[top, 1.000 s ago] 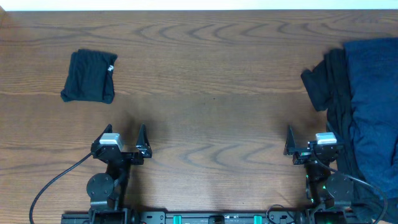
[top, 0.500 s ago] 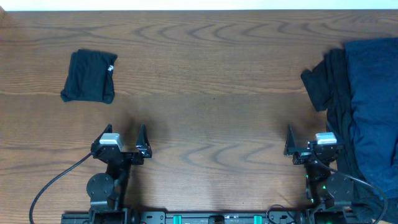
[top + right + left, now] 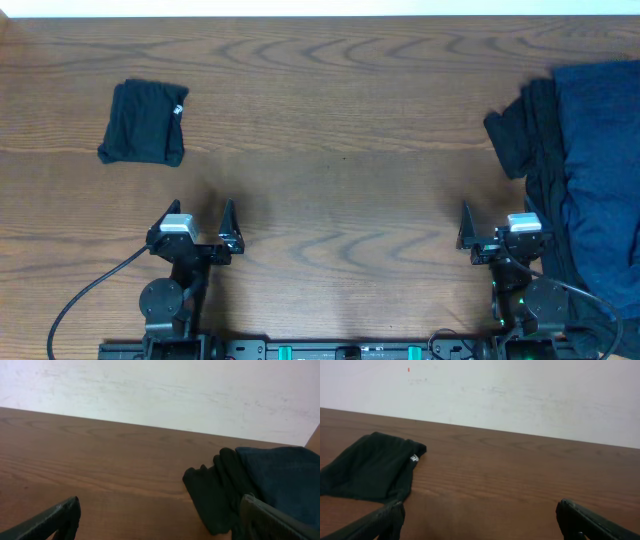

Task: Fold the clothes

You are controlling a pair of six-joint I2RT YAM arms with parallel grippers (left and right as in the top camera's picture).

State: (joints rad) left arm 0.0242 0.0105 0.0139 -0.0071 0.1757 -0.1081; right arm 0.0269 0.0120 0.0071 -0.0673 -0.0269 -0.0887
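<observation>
Left claw [image 3: 192, 235] and right claw [image 3: 503, 236] are fully open and empty. A folded garment [image 3: 145, 137] lies on the tabletop [image 3: 340, 150] at left, a clothes pile [image 3: 590, 170] at right.

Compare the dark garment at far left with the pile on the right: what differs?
The left garment is one small, neat rectangle; the pile is large, rumpled and runs off the right edge. The left garment looks uniformly dark with a small white label; the pile mixes black and blue cloth. Both are soft cloth lying on the table.
</observation>
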